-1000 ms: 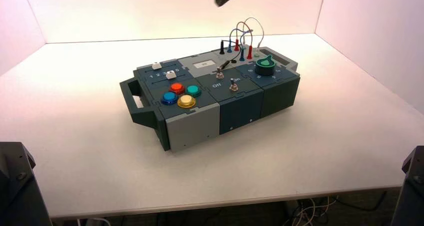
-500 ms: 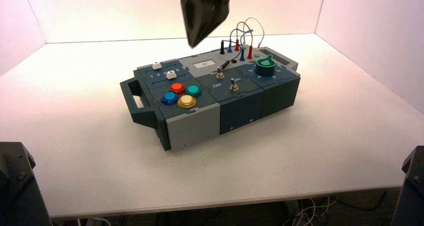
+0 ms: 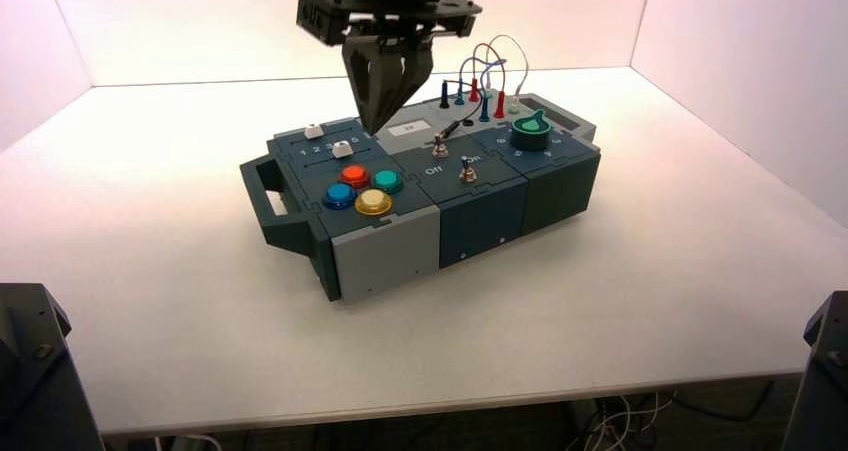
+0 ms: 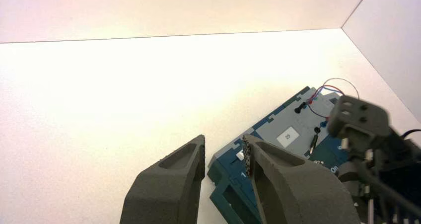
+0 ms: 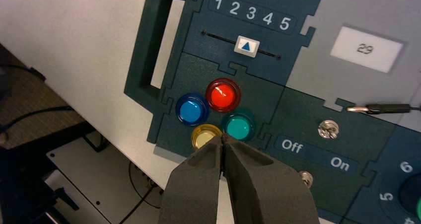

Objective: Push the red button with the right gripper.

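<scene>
The red button (image 5: pixel 223 94) and 3 round neighbours (image 5: pixel 190 111) look glossy plastic, the box (image 3: pixel 390 256) matt plastic, the 2 toggle switches (image 5: pixel 328 129) shiny metal, the tabletop (image 3: pixel 640 301) smooth.

Bright, washed-out wall glow; soft shadow below the box (image 3: pixel 465 211); left wrist view's right edge seems blurred.

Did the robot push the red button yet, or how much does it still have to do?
Not yet. The right gripper has its fingers shut and hangs over the box, above the panel behind the buttons. It seems to be lining up. Left to do: get over the red button, come down and press it. The left gripper waits open, off to the box's left.
</scene>
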